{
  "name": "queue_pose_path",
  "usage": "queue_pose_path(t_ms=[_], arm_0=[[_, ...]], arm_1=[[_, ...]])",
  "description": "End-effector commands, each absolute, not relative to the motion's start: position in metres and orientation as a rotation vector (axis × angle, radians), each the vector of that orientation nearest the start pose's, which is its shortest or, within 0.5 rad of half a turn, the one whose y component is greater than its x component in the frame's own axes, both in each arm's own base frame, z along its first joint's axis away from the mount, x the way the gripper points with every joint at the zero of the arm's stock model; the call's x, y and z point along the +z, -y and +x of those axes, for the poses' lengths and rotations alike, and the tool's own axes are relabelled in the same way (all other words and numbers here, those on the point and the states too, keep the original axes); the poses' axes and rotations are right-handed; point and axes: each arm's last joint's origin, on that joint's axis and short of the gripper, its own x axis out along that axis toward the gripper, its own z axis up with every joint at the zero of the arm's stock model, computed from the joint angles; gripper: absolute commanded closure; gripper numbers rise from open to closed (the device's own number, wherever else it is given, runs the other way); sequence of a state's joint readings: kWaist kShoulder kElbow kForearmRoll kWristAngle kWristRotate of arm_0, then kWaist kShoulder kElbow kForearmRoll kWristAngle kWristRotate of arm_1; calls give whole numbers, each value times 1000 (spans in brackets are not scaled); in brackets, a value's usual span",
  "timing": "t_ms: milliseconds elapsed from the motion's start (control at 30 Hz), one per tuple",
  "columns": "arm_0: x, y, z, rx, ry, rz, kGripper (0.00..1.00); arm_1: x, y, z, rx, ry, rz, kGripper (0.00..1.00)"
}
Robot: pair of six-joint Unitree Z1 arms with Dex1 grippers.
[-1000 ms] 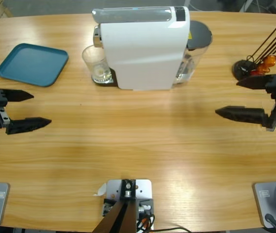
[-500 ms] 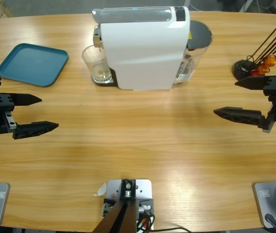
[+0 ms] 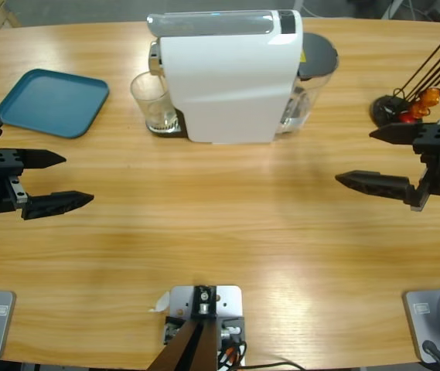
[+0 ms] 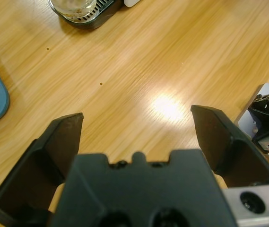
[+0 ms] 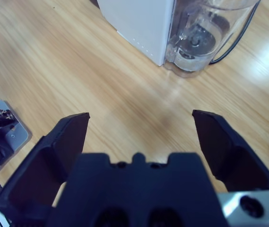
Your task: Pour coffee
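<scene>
one coffee machine [image 3: 231, 73], one glass tumbler [image 3: 155, 103], one teal tray [image 3: 53, 101], two grippers.

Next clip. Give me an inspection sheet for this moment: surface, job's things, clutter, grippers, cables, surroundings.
Surface: wooden table, bare in the middle.
Job's things: clear glass tumbler on the drip tray of the white coffee machine; no coffee can be made out in it.
Clutter: blue tray; black stand with sticks and orange capsules.
Grippers: left gripper and right gripper both open, holding nothing.
Cables: black cable behind the machine's water tank.
Surroundings: grey floor, a wooden crate corner and metal stand legs beyond the table.
</scene>
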State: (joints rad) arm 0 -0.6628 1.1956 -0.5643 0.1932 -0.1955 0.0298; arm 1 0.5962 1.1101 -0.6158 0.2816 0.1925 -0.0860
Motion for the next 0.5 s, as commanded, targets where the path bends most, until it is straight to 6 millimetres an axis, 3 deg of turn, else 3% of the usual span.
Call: queue_pose_path(t_ms=[33, 500], arm_0=[[240, 107, 119, -805, -888, 236, 0], [250, 104, 104, -854, -811, 226, 0]], arm_1=[[269, -92, 115, 799, -792, -230, 0], [264, -92, 115, 799, -786, -222, 0]])
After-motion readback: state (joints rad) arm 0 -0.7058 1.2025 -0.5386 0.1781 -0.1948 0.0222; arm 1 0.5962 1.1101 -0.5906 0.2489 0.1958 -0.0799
